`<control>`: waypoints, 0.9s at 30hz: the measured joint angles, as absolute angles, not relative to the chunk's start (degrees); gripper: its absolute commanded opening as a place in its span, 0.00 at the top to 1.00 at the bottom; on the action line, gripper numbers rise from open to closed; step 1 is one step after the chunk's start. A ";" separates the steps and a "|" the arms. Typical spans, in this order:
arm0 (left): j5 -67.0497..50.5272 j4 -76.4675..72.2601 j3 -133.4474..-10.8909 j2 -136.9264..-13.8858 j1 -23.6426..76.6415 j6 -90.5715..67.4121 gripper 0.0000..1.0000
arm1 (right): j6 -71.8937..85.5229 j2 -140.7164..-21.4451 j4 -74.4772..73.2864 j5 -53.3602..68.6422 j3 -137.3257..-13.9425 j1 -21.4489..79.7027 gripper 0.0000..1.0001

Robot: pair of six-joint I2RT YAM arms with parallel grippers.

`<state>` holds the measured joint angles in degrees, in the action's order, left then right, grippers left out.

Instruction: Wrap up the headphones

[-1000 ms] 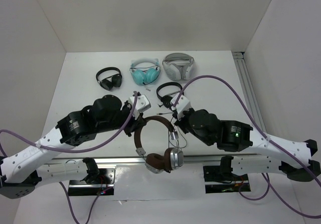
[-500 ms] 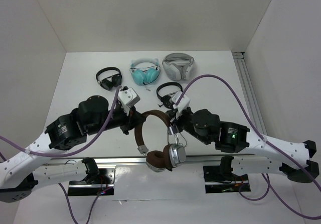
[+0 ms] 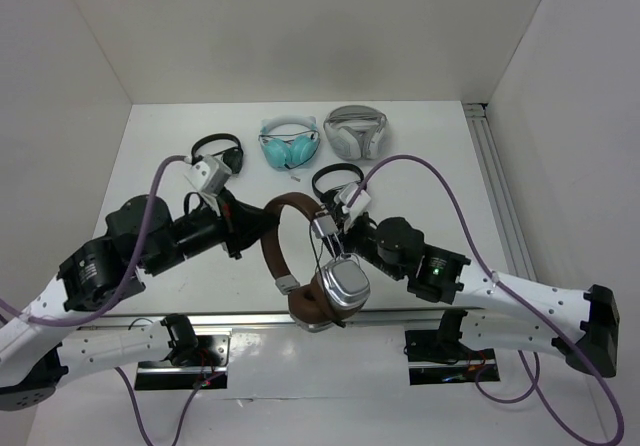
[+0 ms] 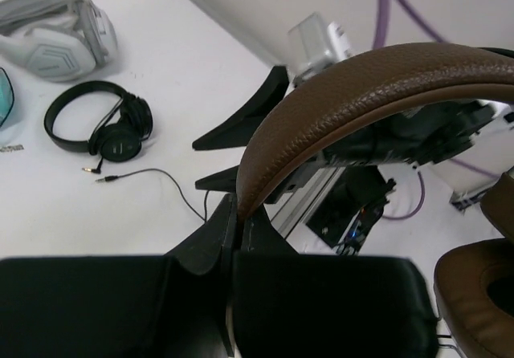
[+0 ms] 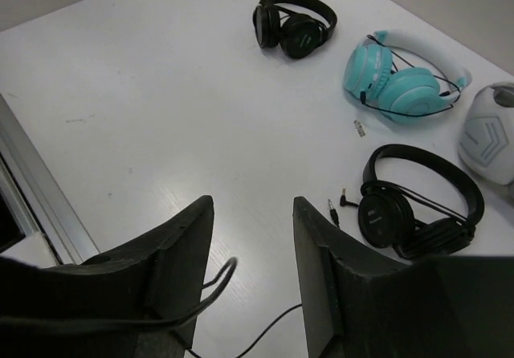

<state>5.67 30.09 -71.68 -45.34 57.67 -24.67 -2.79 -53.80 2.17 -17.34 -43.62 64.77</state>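
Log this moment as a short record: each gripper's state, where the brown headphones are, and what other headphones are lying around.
left gripper: shut on the brown headband of the headphones
right gripper: open, fingers apart, holding nothing
thin black cable: runs beside one right finger, not pinched
headphones: held aloft, silver cups at the low end
back row: small black headphones, teal pair, white pair
in front of that row: second black pair

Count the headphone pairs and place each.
5: brown headphones held up front; centre black pair mid-table; along the back, left black pair, teal pair, white pair. None seem hidden.
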 measured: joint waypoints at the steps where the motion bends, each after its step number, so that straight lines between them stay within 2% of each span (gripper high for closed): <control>1: 6.28 29.89 -71.94 -44.84 57.67 -25.63 1.00 | -2.59 -54.00 3.09 -16.60 -42.92 64.03 0.48; 8: 12.78 30.13 -73.97 -42.76 57.67 -31.11 1.00 | 0.38 -56.49 13.69 -7.97 -37.34 56.51 0.48; 17: 23.03 32.73 -75.55 -40.25 57.67 -39.35 1.00 | 4.60 -64.36 25.56 -0.12 -33.15 53.95 0.51; 24: 31.07 40.03 -81.89 -41.85 57.67 -45.30 1.00 | 7.35 -71.66 32.86 3.95 -32.38 52.71 0.69; 26: 33.61 42.19 -83.68 -42.57 57.67 -46.96 1.00 | 8.08 -73.30 34.11 5.08 -32.32 52.64 0.80; 27: 35.00 43.40 -84.42 -42.85 57.67 -47.59 1.00 | 8.32 -73.87 34.65 5.50 -32.27 52.60 0.92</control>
<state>35.00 43.40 -84.42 -42.85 57.67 -47.59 8.32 -73.87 34.65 5.50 -32.27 52.60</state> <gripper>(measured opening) 0.077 0.230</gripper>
